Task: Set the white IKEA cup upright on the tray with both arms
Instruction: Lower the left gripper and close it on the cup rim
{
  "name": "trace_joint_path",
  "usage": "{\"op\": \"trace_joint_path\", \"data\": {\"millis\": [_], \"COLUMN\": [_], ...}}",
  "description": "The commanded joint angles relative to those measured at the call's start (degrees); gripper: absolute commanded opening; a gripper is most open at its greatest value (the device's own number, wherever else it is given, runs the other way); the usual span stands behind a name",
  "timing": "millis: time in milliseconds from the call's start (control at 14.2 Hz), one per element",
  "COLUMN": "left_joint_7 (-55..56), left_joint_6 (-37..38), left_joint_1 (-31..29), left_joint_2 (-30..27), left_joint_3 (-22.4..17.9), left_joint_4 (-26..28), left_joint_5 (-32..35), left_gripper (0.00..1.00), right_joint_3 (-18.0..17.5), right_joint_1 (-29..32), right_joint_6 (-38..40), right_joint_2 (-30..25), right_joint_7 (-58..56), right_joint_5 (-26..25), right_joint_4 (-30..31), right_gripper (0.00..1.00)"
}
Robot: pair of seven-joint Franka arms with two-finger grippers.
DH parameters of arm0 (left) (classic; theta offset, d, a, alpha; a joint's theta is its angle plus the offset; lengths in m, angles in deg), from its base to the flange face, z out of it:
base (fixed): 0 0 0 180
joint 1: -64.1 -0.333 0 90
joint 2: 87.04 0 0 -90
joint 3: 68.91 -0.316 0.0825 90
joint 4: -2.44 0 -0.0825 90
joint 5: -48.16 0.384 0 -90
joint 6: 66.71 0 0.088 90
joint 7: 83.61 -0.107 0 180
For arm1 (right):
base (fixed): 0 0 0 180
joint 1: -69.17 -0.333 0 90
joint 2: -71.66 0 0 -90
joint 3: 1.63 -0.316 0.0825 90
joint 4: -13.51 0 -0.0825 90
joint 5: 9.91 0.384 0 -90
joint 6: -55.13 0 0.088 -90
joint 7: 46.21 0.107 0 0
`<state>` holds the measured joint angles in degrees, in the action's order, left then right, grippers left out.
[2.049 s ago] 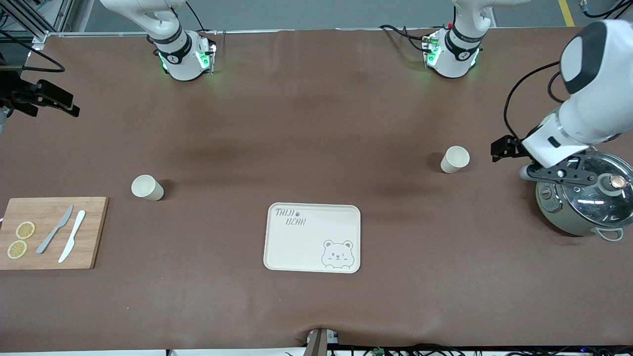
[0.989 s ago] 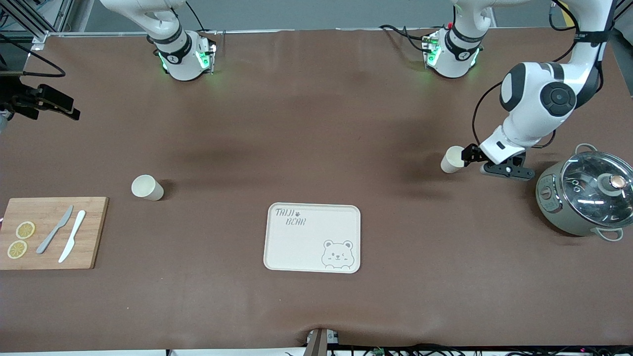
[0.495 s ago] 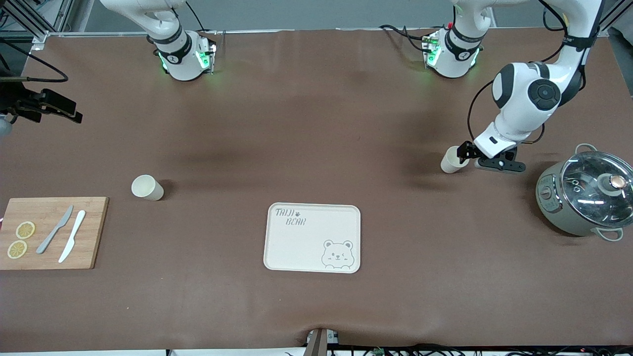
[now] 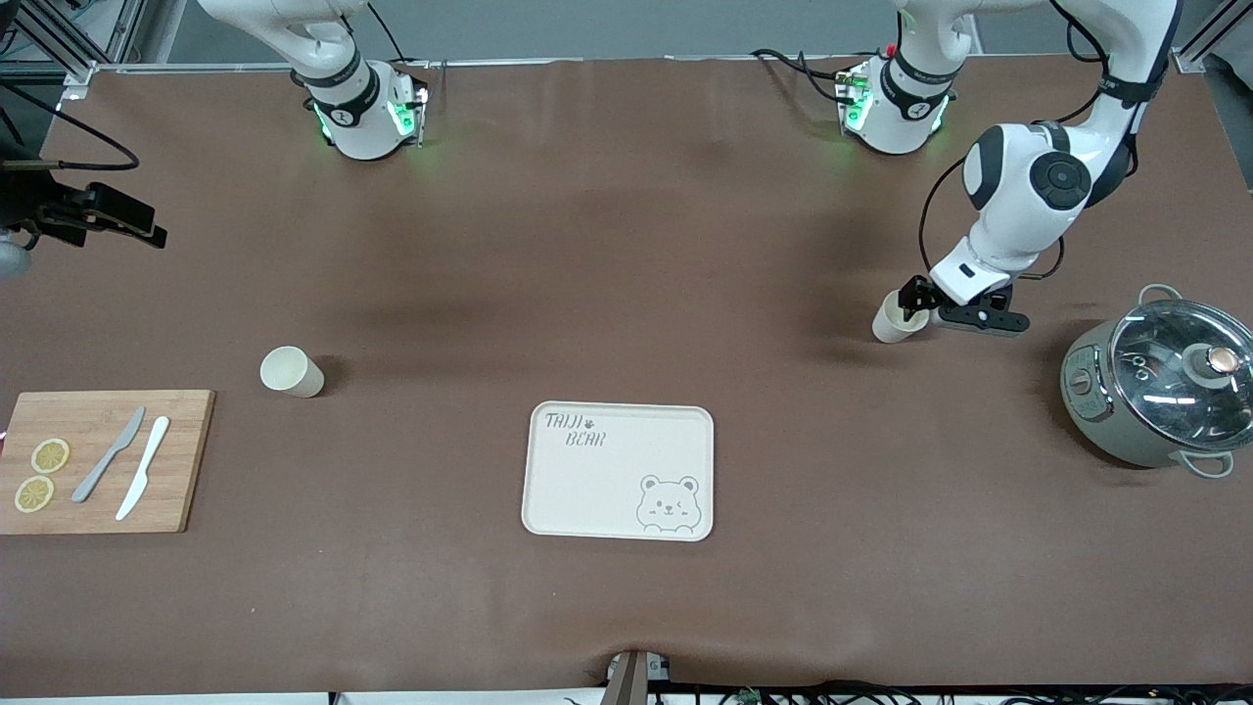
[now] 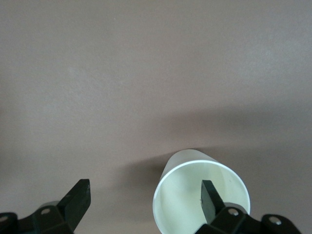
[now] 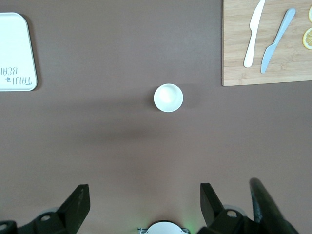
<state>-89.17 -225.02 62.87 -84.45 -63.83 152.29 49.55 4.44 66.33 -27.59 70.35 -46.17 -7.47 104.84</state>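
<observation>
Since the tray [image 4: 587, 490] lies bare, with one white cup [image 4: 889, 323] upright at its two o'clock and a second cup [image 4: 291, 372] at ten, the pinch matters. The left gripper [image 5: 144, 187], fingers spread, has one finger inside the first cup's rim. I'd close gently on the wall, then lift straight. The right gripper [image 6: 141, 192], also spread, waits high at the right arm's end of the table. Whether the inner finger touches the wall is unclear, and the cup's near rim is cut off in the left wrist view.
</observation>
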Motion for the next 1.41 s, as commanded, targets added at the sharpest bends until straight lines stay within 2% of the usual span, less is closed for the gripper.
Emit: {"op": "trace_joint_path", "data": {"millis": [0,636,707,777,848,1343], "left_joint_7": [-1.8,-2.8,-2.7,-2.6,-2.8,-2.1], "left_joint_6": [-2.8,-4.9,-4.9,-4.9,-4.8,-4.8], "left_joint_1": [-1.1,-1.5,-1.5,-1.5,-1.6,-1.5], "left_joint_2": [0.8,3.0,3.0,2.8,2.7,2.7], "left_joint_3": [0.1,0.1,0.1,0.1,0.1,0.3], "left_joint_4": [1.1,1.8,2.0,2.0,2.1,1.9], "left_joint_5": [-0.7,-0.7,-0.7,-0.7,-0.7,-0.9], "left_gripper": [1.00,1.00,0.75,0.27,0.00,0.00], "right_joint_3": [-0.4,-0.4,-0.4,-0.4,-0.5,-0.5], "right_joint_1": [0.7,0.8,0.7,0.6,0.2,0.6], "right_joint_6": [0.8,0.6,0.6,0.5,0.3,0.5], "right_joint_2": [0.8,1.8,2.0,2.5,3.2,6.8], "right_joint_7": [0.3,0.2,0.1,0.1,0.1,0.1], "right_joint_5": [-0.1,-0.1,-0.1,-0.4,-1.0,-1.0], "right_joint_4": [-1.3,-1.6,-1.6,-1.6,-1.6,-1.7], "right_gripper": [1.00,1.00,1.00,1.00,1.00,1.00]}}
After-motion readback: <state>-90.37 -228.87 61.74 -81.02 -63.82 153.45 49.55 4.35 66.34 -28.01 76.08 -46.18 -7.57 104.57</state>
